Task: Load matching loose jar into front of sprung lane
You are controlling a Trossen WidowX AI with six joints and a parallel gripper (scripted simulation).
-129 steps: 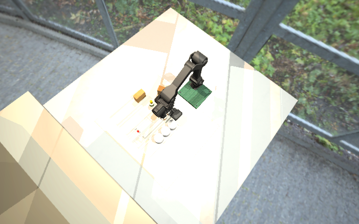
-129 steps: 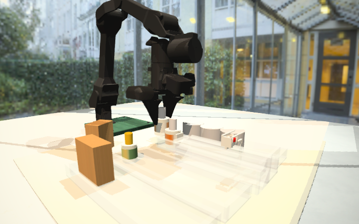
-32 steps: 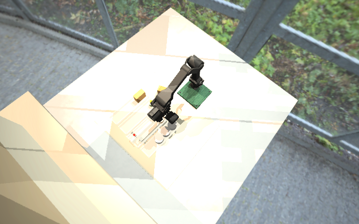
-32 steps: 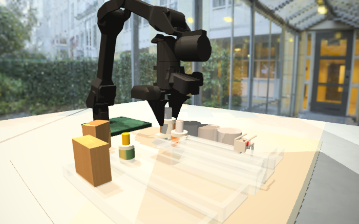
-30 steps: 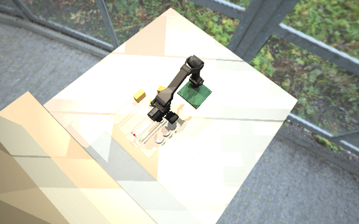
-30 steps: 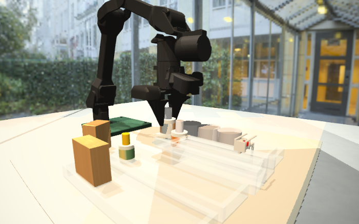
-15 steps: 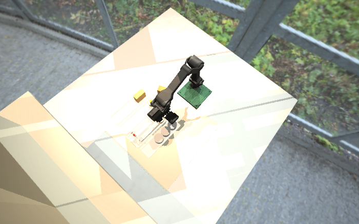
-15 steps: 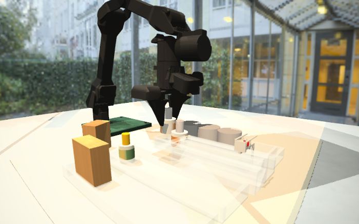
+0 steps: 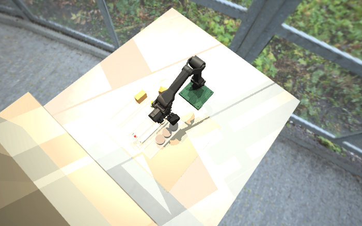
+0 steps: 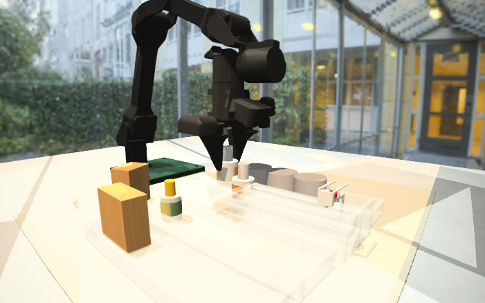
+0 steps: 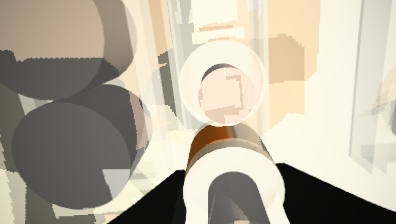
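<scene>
My gripper (image 10: 229, 165) (image 11: 230, 175) is shut on an upright jar (image 10: 227, 164) (image 11: 196, 192) with a white shoulder, grey cap and orange-brown label. The lane jar (image 10: 242, 181) (image 11: 225, 97), with an orange label, white shoulder and pale cap, stands just beyond it in the clear-walled lane (image 10: 300, 197). In the wrist view the two jars overlap; whether they touch is unclear. The held jar's base is hidden, so its height above the lane floor cannot be told. The pusher plate and low front stop cannot be made out. A jar (image 10: 171, 207) with a yellow cap and green label stands apart.
Several grey-beige cylinders (image 9: 159, 139) (image 10: 310, 184) (image 11: 70, 155) stand in a row beside the lane. Two wooden blocks (image 9: 140, 96) (image 10: 123, 218) stand near the yellow-capped jar. A small beige part (image 10: 325, 197) with a red mark sits at the lane's far end. Other clear lane walls lie alongside.
</scene>
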